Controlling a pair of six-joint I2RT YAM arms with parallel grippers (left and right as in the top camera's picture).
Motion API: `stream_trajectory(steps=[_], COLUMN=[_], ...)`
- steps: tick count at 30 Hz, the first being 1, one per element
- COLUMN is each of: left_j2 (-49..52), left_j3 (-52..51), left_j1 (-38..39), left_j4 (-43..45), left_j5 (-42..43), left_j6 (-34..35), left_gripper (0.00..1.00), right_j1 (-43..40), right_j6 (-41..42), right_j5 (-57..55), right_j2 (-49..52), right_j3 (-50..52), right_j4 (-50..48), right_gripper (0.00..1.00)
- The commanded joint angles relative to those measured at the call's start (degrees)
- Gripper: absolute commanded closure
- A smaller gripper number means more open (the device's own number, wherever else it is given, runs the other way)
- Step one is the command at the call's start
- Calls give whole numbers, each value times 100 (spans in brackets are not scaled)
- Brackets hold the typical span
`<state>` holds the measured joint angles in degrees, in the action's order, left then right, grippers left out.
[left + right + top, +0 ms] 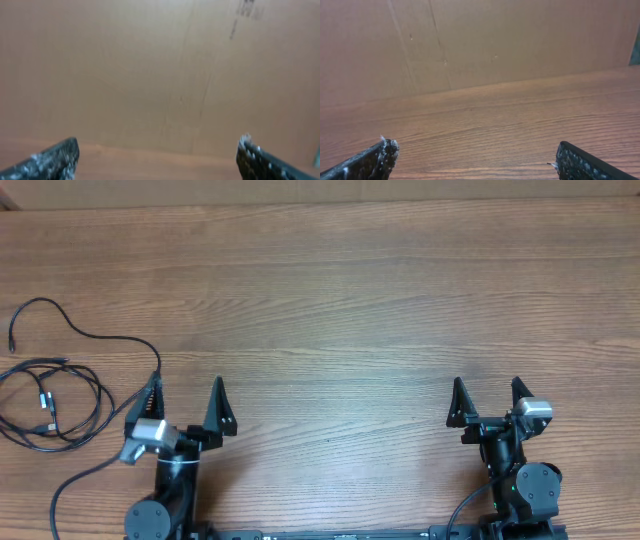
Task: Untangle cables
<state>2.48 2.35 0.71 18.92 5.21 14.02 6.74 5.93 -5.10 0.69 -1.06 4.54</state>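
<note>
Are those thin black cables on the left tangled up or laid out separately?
Tangled. The cables lie in overlapping loops at the left of the table, with one strand arcing away from the pile.

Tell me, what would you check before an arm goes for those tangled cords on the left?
1. Left gripper open: ok.
2. Right gripper open: ok.
3. Cables visible overhead, at the table's left side: ok.
4. Cables in either wrist view: not ok, only table and cardboard wall.
5. Which cord crosses over which: cannot tell.
6. Long cord clear of the left gripper's finger: ok.
</note>
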Motion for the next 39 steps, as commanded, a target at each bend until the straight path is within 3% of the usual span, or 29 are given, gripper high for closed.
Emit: stream_trajectory(steps=[1,11,25,28,39], left_j2=[-105,-212,-232,-232,-232], left_j3=[-208,-208,-208,-208,-205], left_j1=[-31,-31,146,155,162], left_j4=[271,-271,-1469,-2271,-2321], left_j5=[76,-2,-306,-304,-280], left_j6=[-595,-1580,-1567,-1250,-1062], left_gripper=[0,0,0,1,0], right_j1=[-4,-4,-4,-4,-4], right_j6=[-42,-42,-42,-42,-42], right_j5=[-15,-15,-15,-15,-15], right_j2=[-52,-52,-52,-52,-52], right_j3=[61,61,61,61,61], right_j4=[-20,-20,-20,-20,-20], right_gripper=[0,0,0,0,0])
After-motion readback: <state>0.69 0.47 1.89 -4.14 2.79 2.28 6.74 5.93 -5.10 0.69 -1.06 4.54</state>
